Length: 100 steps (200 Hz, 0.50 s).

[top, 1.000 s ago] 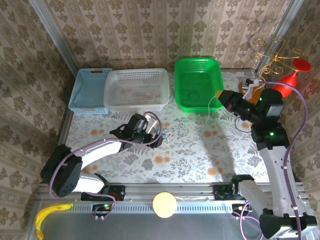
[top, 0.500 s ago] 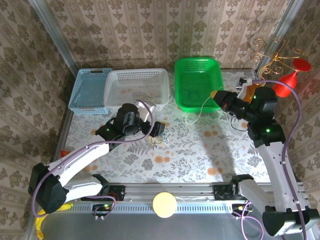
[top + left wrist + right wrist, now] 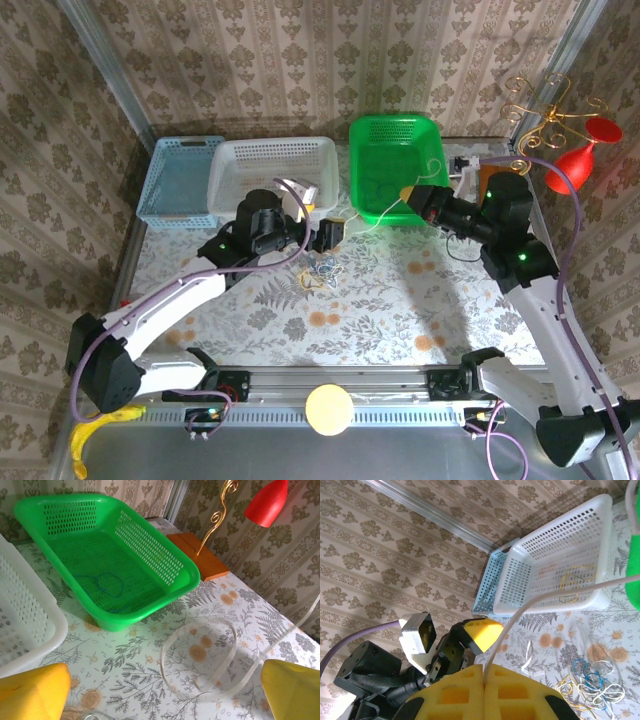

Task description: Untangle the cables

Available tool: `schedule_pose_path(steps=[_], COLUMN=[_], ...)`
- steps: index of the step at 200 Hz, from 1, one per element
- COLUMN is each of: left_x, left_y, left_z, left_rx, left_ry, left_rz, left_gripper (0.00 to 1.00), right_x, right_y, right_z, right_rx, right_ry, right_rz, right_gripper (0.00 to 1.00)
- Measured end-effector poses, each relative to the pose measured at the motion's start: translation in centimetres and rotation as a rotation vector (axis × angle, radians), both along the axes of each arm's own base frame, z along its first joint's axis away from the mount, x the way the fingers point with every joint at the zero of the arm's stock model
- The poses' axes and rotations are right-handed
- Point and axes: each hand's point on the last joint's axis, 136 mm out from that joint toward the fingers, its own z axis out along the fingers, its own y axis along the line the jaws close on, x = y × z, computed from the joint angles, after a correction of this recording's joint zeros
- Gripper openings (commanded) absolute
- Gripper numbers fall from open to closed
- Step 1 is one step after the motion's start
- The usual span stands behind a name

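**Floral tabletop (image 3: 400,310): left gripper (image 3: 325,236) off the cables (image 3: 320,272), right gripper (image 3: 408,193) pinching one cord**

Damask wallpaper (image 3: 300,60) covers the walls. The tabletop print is grey leaves with orange blooms.

Versus a second ago, the left gripper has swung from the tabletop's middle toward the far edge. It now sits just off the near right corner of the white basket (image 3: 272,144). Its yellow foam pads are spread wide with nothing between them.

That move uncovered the cables. They are a small clump of thin loops, yellowish, blue and pale, lying around the tabletop's middle on the near side of the left gripper.

The right gripper has shifted left to the green basket's near right corner. Its pads are pressed together on the pale cord (image 3: 235,647). The cord hangs in a loop in the air above the tabletop.

The baskets are rectangular perforated plastic, in a row along the far edge: blue basket (image 3: 175,180) at the left, then white, then green. A thin blue loop (image 3: 107,582) lies inside the green one.

At the far right corner stands a wooden base (image 3: 197,555) with a gold curl (image 3: 216,516) rising from it, and a red cone (image 3: 570,168).
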Motion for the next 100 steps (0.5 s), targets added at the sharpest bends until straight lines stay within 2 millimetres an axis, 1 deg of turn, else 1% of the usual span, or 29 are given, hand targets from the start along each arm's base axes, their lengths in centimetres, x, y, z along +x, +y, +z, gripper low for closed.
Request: schedule_pose_path(steps=[22,37,57,77,100], left_x=[0.2,0.1,-0.2,-0.6,-0.6], left_y=[-0.3,-0.4,-0.7,-0.8,-0.7], left_z=[0.3,0.6,0.4,-0.2,-1.8], left_rx=[-0.044,-0.067,-0.071,-0.048,0.006], left_ry=[0.035,0.050,0.069,0.081,0.110], left_rz=[0.021,0.027,0.024,0.028,0.051], left_gripper=[0.90,0.90,0.90,0.90,0.90], right_x=[0.4,0.5,0.5,0.6,1.0], right_y=[0.8,1.3,2.0,2.5,3.0], right_z=[-0.6,-1.0,-1.7,-2.5,-3.6], right_rx=[-0.007,-0.013,-0.017,-0.024,-0.035], right_ry=[0.011,0.020,0.031,0.049,0.070], right_rz=[0.011,0.020,0.036,0.049,0.057], right_gripper=[0.00,0.00,0.00,0.00,0.00])
